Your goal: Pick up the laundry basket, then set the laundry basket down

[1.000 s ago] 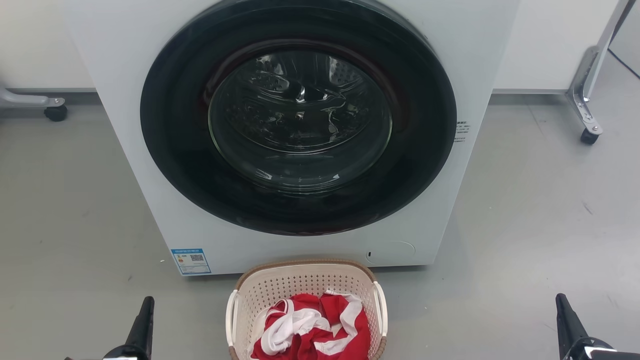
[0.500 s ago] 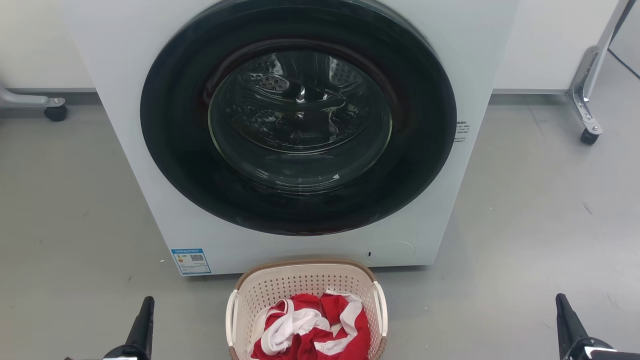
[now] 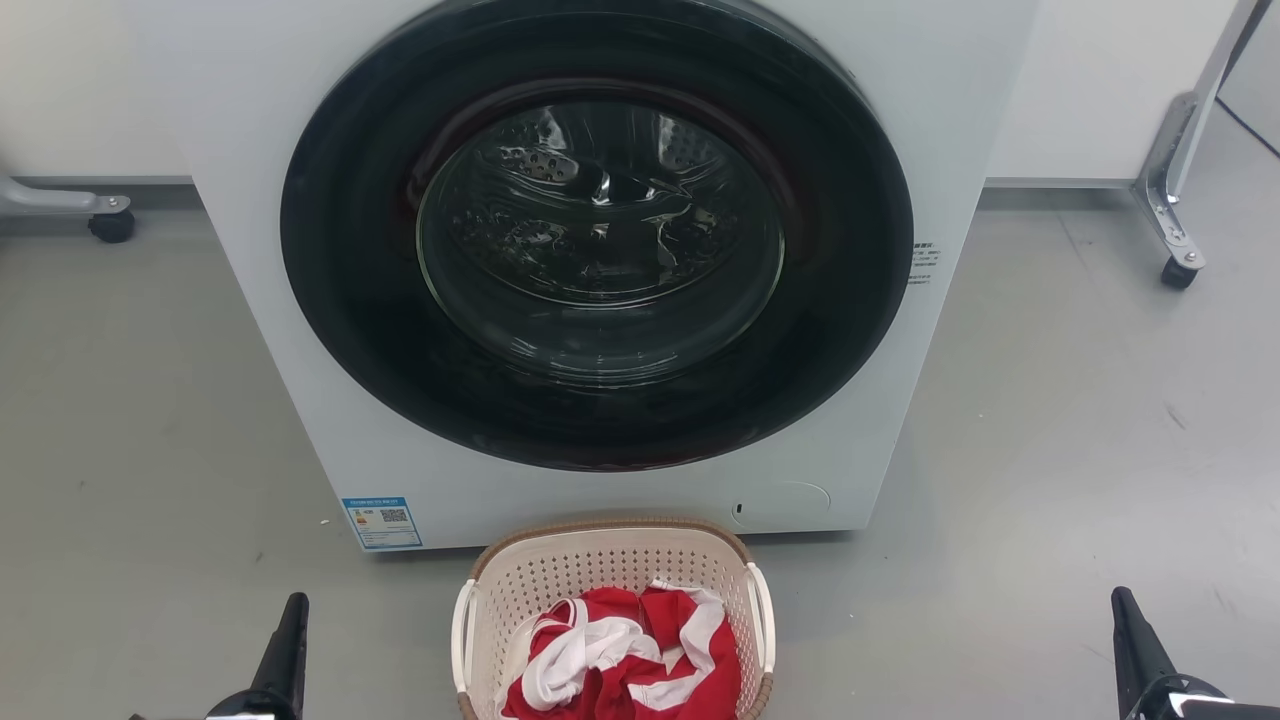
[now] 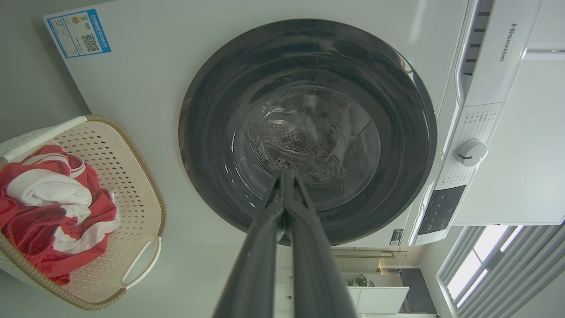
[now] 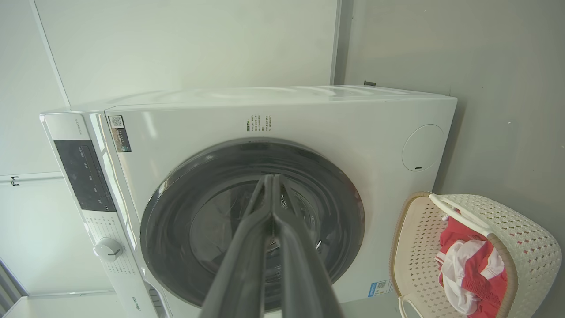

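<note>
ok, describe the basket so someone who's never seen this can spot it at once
Find the big white washer with the round dark door. On the grey floor in front of it, centred under the door, sits the basket. It is the small cream perforated tub with a brown rim and white side handles, holding red-and-white cloth.

L pincer (image 3: 295,603) low left, R pincer (image 3: 1121,597) low right; both w/ fingers pressed together, tips up.

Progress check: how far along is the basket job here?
Nothing looks done: the laundry basket sits on the floor before the washing machine, holding red-and-white clothing. Nothing is in hand: the left gripper and right gripper are shut, well clear of it. Left: grasp, lift, set down.
</note>
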`<state>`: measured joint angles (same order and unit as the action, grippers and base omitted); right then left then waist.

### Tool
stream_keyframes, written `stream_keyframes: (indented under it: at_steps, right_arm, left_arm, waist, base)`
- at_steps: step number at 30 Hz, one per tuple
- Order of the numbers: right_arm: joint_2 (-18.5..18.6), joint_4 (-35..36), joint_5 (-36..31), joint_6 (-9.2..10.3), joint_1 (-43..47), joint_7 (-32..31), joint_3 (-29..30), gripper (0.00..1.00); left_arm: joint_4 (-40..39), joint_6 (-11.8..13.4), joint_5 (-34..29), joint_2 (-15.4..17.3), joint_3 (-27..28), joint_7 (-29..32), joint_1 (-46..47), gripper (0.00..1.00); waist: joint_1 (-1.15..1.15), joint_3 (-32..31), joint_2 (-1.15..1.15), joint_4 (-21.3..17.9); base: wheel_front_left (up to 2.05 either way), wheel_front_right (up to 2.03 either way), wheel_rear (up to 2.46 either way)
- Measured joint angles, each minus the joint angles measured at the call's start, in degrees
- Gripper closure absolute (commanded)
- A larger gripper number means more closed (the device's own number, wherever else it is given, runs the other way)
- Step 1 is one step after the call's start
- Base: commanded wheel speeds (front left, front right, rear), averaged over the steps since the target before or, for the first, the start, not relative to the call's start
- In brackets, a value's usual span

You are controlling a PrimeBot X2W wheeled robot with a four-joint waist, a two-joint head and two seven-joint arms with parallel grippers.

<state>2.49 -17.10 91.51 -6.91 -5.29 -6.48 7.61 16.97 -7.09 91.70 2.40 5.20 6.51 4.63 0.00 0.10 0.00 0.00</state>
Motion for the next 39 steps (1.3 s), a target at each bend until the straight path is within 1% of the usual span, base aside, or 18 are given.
stream_keyframes:
  at_steps: [39]
  right_arm:
    - [0.0,0.0,0.0,0.00,0.0,0.0,0.0,1.00]
  left_arm:
    - [0.0,0.0,0.0,0.0,0.0,0.0,0.0,1.00]
  waist:
    - [0.00,0.0,0.00,0.0]
  base:
    - [0.00,0.00,0.00]
